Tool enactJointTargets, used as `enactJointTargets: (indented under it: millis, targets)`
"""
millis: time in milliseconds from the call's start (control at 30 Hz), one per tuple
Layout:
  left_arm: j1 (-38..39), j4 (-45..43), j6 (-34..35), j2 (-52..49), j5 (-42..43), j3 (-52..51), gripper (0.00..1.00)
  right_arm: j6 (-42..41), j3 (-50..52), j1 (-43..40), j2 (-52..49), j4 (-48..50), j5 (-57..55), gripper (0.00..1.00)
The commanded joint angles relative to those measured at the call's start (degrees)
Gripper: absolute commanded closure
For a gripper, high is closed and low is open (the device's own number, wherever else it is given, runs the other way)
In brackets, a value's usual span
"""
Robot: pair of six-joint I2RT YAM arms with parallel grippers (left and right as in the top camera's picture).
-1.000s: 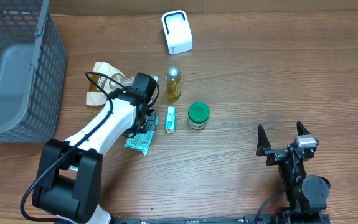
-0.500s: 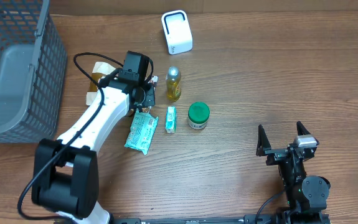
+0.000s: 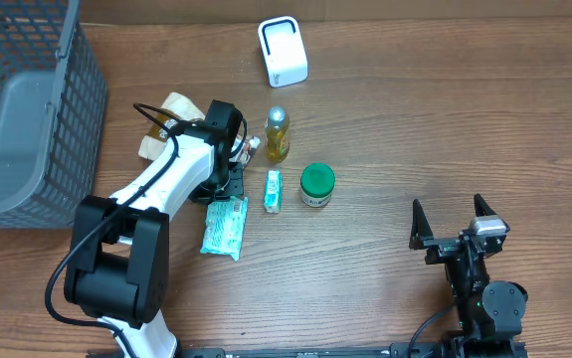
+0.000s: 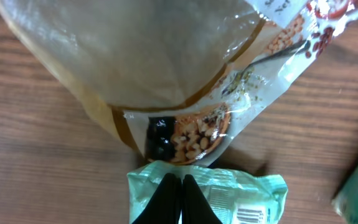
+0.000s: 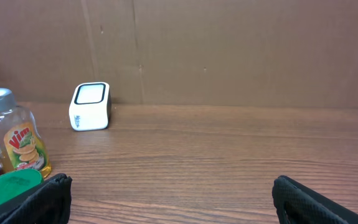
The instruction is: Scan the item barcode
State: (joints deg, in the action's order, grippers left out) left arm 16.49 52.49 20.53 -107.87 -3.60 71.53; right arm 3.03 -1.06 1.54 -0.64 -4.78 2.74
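Wood-grain tabletop from above, with a grey mesh basket at the far left and a white scanner at the far edge near the middle. The left gripper is down among the groceries, fingers clenched tight together, tips right at the far end of the teal packet. That packet lies flat near the middle-left, and a barcode peeks out at that end in the wrist view. Is a fold of wrapper pinched? Can't tell. Just beyond the tips lies the clear bag of nuts. To the right are a yellow bottle standing upright, a small green-and-white box beside the packet, and a green-lidded jar. The right gripper sits well apart at the near right — fingers spread wide, nothing between them.
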Motion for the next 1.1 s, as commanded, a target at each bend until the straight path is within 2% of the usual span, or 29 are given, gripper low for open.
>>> enactJointTargets:
  millis: [0,133,300,600,700,800,900,967,1033,1067]
  targets:
    - [-0.87,1.77,-0.90,0.11,0.68,4.66,0.96,0.04,0.61,0.28,0.26,0.13,-0.13,0.00]
    - [-2.60,1.11,1.46,0.11,0.68,7.74,0.96,0.04,0.61,0.28,0.26,0.13,-0.15,0.00]
    - [-3.91,-3.48,1.81,-0.07,0.66,7.63,0.91,0.04,0.61,0.28,0.26,0.13,-0.13,0.00]
    - [-5.03,-4.15,3.93,-1.11,-0.04,6.40,0.92,0.04,0.61,0.28,0.26,0.13,-0.13,0.00]
    - [-5.68,-4.52,5.73,-2.60,-0.90,6.40,0.90,0.04,0.61,0.28,0.26,0.13,-0.13,0.00]
    - [-6.40,-4.52,7.15,-4.42,-1.05,6.40,0.68,0.04,0.61,0.28,0.26,0.13,-0.13,0.00]
    - [-7.15,-4.57,8.94,-6.14,-0.85,6.40,0.60,0.04,0.61,0.28,0.26,0.13,-0.13,0.00]
    - [-7.85,-4.68,11.21,-6.84,-0.87,6.40,0.50,0.04,0.61,0.28,0.26,0.13,-0.13,0.00]
    - [-8.66,-4.68,13.55,-7.10,-0.79,6.40,0.47,0.04,0.61,0.28,0.26,0.13,-0.13,0.00]
    - [-8.96,-4.68,14.29,-7.10,-0.81,6.40,0.48,0.04,0.61,0.28,0.26,0.13,-0.13,0.00]
